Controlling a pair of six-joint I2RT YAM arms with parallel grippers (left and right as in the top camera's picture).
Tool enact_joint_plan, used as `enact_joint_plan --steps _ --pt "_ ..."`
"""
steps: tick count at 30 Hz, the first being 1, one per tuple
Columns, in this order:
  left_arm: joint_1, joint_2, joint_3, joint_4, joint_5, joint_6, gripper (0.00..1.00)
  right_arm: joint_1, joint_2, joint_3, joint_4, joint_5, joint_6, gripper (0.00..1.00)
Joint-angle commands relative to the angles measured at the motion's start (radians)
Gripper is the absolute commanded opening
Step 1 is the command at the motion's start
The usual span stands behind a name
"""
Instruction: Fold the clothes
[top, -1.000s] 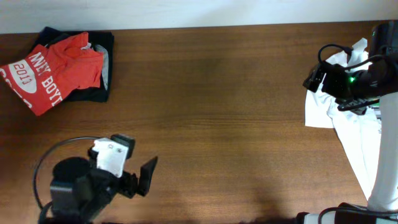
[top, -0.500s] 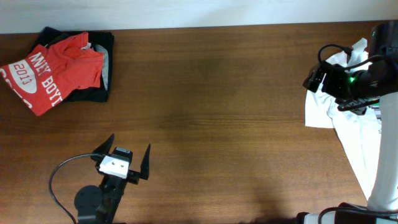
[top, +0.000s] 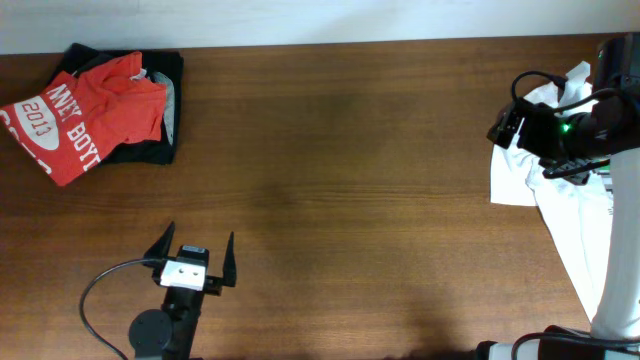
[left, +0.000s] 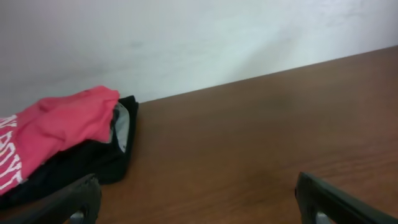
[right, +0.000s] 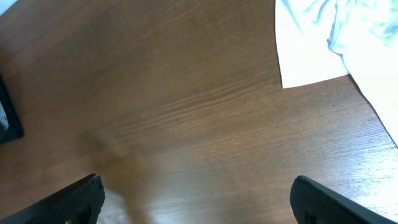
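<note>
The red-orange T-shirt (top: 85, 115) with white lettering lies crumpled on a folded black T-shirt (top: 150, 152) at the table's far left corner. Both show in the left wrist view, the red one (left: 56, 124) on top of the black one (left: 93, 160). A white T-shirt (top: 560, 215) lies loosely at the right edge; its edge shows in the right wrist view (right: 323, 43). My left gripper (top: 200, 237) is open and empty near the front, pointing toward the far edge (left: 198, 182). My right gripper (top: 506, 128) is open and empty above the white shirt's left edge (right: 196, 183).
The brown wooden table (top: 350, 180) ends at a pale wall along the far edge (left: 186, 37). A black cable (top: 95, 290) loops from the left arm at the front left. A grey garment edge (top: 170, 105) peeks out between the red and black shirts.
My left gripper has swung round from facing right to facing the far edge, and shifted slightly left. It stays open. The right arm and the shirts have not moved.
</note>
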Motion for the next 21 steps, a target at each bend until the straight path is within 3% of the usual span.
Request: enact_joint_plan --steps 1,16,21 --pt "0.005 -0.008 -0.008 -0.001 -0.018 0.012 0.99 -0.004 -0.006 0.008 0.0 -0.002 -0.01 0.99" --pt "0.005 -0.008 -0.008 -0.001 -0.018 0.012 0.99 -0.001 -0.004 0.008 0.0 -0.002 -0.01 0.99" --pt "0.005 -0.008 -0.008 -0.001 -0.018 0.012 0.99 -0.001 -0.221 0.008 0.0 -0.002 -0.01 0.99"
